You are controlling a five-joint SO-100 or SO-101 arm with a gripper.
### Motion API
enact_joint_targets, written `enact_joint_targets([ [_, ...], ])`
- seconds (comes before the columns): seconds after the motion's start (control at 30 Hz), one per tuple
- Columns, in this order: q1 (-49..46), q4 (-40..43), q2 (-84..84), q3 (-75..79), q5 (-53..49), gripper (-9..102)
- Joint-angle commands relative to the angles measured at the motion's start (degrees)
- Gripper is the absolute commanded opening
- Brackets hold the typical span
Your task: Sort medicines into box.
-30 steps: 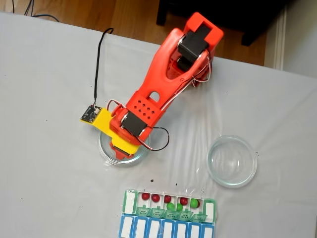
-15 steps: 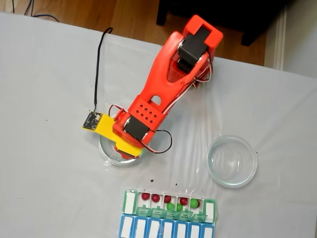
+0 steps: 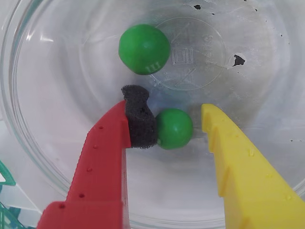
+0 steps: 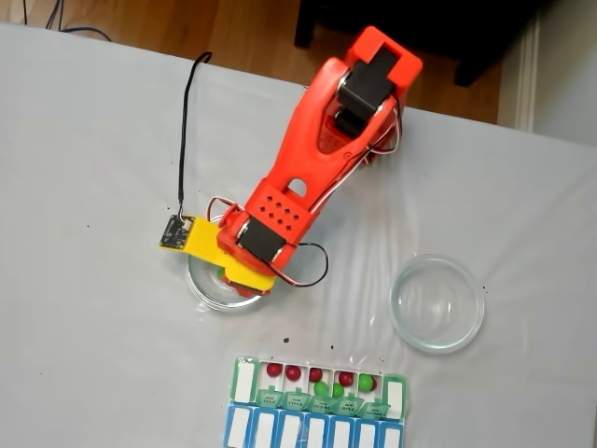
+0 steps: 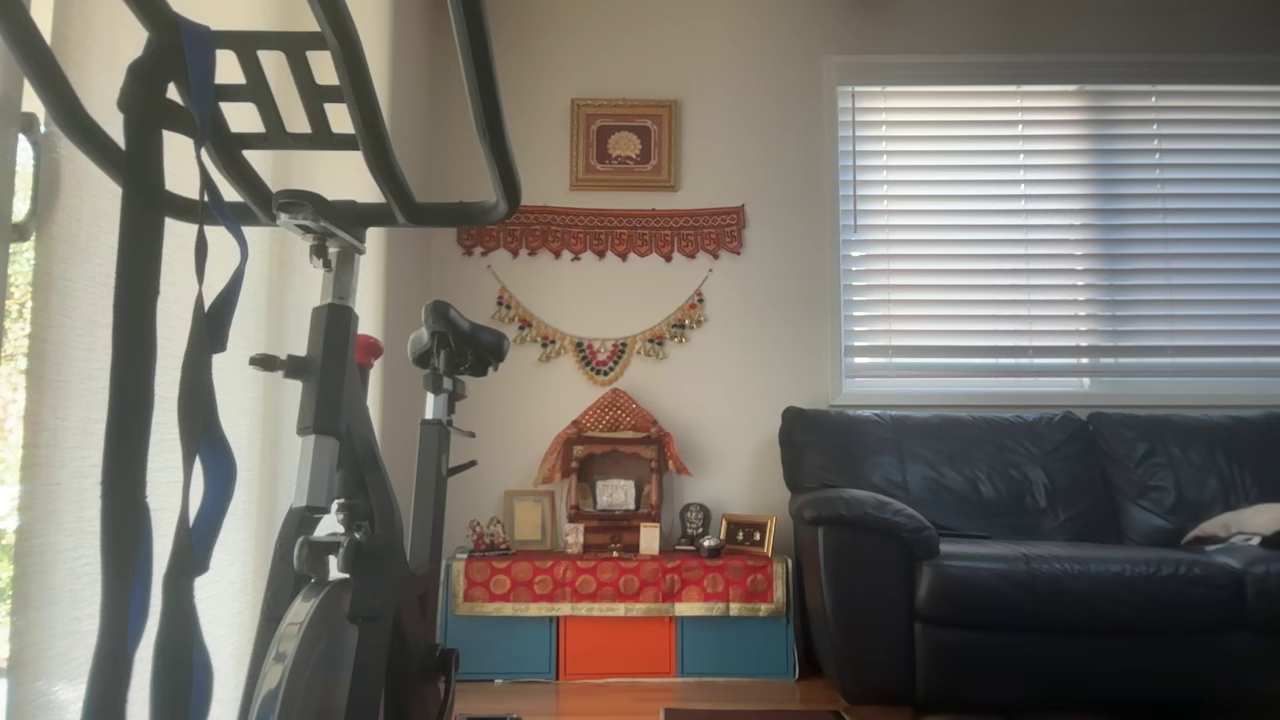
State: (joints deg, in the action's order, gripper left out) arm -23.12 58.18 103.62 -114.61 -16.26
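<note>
medicines: two green balls (image 3: pixel 144 48) in dish | others in box (image 4: pixel 317 385) compartments, lids open

Dim room: black sofa (image 5: pixel 1030 550) under blinded window (image 5: pixel 1060 230), perhaps an exercise bike (image 5: pixel 340 480).

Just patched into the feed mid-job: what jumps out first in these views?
In the wrist view, the gripper is open around a green ball that touches the red finger's foam pad, inside a glass dish; a second green ball lies behind. In the fixed view, the orange arm leans over that dish, and the pill organiser below holds red and green balls.
</note>
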Motion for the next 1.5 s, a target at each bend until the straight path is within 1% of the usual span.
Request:
enact_joint_targets([
  [0.0, 1.14, 0.53, 3.34, 0.18, -1.23, 17],
  [0.2, 1.14, 2.55, 2.55, 0.88, -3.69, 15],
  [0.67, 0.88, 2.81, 4.31, -0.79, -6.5, 1],
  [0.93, 0.79, 2.72, 4.75, -0.97, -6.5, 1],
  [1.07, 1.14, 1.32, 4.83, -2.02, -6.59, 1],
  [1.47, 1.67, -1.41, 6.68, -5.01, -7.03, 11],
])
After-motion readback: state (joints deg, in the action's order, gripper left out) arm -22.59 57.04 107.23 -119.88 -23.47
